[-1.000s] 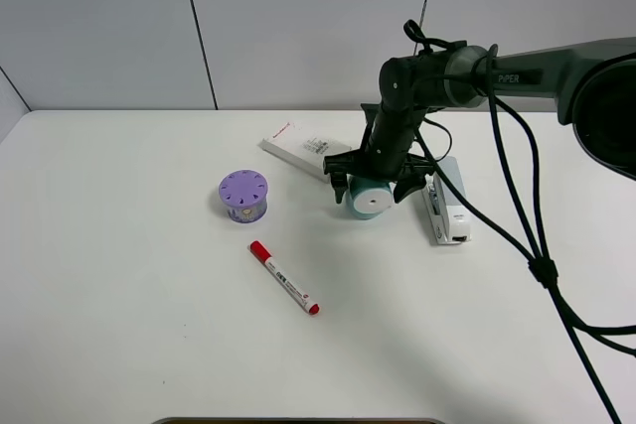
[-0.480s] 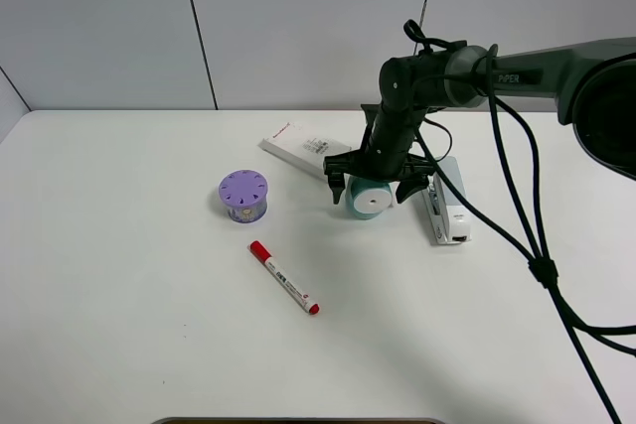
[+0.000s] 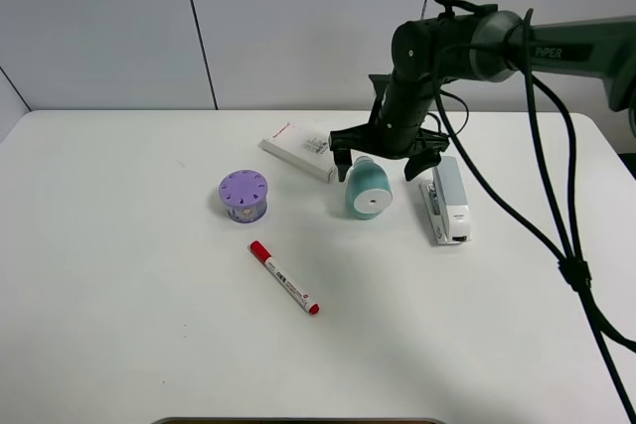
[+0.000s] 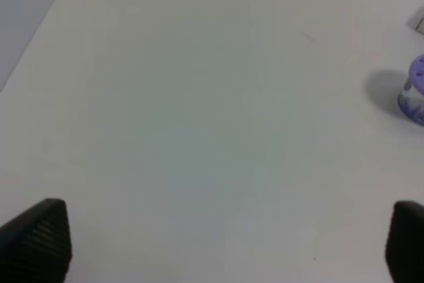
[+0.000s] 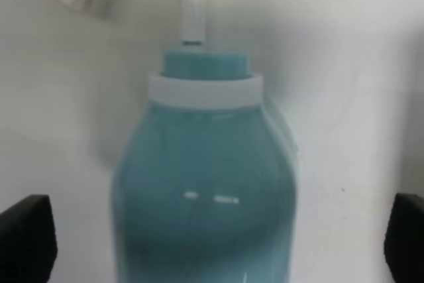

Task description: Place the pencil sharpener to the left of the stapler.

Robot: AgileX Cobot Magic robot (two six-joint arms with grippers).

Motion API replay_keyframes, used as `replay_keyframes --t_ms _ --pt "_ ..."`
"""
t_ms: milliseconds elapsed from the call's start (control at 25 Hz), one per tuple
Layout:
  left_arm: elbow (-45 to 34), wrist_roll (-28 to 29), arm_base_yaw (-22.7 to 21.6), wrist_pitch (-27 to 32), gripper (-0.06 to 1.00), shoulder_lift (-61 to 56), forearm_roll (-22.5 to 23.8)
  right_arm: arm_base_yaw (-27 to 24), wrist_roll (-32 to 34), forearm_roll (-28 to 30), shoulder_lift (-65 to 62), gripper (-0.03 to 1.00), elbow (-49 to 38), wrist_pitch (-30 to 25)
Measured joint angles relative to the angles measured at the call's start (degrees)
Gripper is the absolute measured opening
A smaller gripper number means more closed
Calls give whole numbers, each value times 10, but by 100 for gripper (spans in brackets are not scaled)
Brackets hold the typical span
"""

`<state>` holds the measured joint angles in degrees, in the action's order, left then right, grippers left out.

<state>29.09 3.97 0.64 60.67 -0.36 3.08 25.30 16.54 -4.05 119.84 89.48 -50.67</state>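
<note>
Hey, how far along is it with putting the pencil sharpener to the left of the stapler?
Looks done: the pencil sharpener sits just left of the stapler, apart from it. The right hand hovers open above it, holding nothing. Probably all that is left is backing the hand away.

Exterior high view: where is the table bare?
Free: the white table left of the purple holed cylinder and in front of the red-capped marker. Crowded back right: flat white box, mint-teal pencil sharpener, grey-white stapler.
</note>
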Motion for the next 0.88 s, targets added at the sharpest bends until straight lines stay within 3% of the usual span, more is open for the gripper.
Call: replay_keyframes --t_ms 320,880 --pt "0 0 0 0 95 0 0 1 2 9 -99 99 0 -16" --pt "0 0 0 0 95 0 0 4 -23 80 -330 99 0 -36"
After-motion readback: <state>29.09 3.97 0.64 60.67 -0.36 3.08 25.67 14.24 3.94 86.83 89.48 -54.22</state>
